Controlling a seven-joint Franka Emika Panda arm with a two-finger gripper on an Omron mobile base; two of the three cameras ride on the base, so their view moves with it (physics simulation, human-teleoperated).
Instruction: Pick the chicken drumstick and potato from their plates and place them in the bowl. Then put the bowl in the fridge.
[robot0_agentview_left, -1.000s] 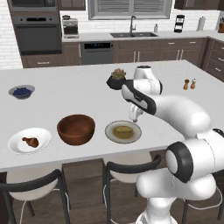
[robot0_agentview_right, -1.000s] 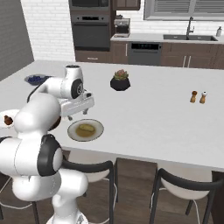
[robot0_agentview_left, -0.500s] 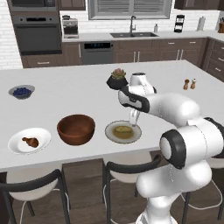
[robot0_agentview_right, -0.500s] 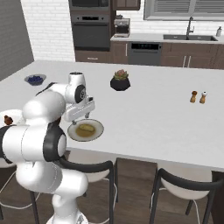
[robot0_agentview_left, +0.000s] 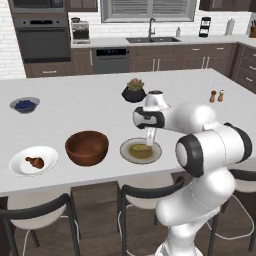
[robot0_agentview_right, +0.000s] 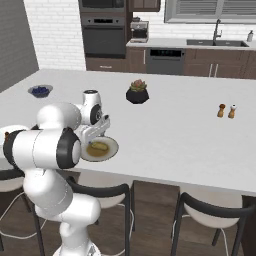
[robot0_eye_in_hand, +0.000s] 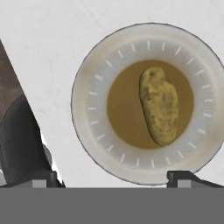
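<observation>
In the hand view the gripper (robot0_eye_in_hand: 113, 177) shows little more than two dark fingertip stubs at the bottom edge, spread wide apart with nothing between them, so the claw is released. It hangs over the grey-rimmed plate (robot0_eye_in_hand: 94, 76), whose tan-olive centre carries the potato (robot0_eye_in_hand: 159, 105) lying lengthwise, untouched. In the left base view the arm's wrist covers the far edge of that plate (robot0_agentview_left: 127, 148), and the potato (robot0_agentview_left: 141, 148) is a small yellowish blur. The wooden bowl (robot0_agentview_left: 87, 147) stands just left of it, and further left the chicken drumstick (robot0_agentview_left: 34, 161) rests on the white plate (robot0_agentview_left: 20, 169). In the right base view the robot's body hides the bowl and all but a sliver of the white plate at the left edge. No writing can be read anywhere; the salt and pepper shakers (robot0_agentview_right: 226, 110) and the blueberry bowl (robot0_agentview_left: 24, 104) are too small for detail.
</observation>
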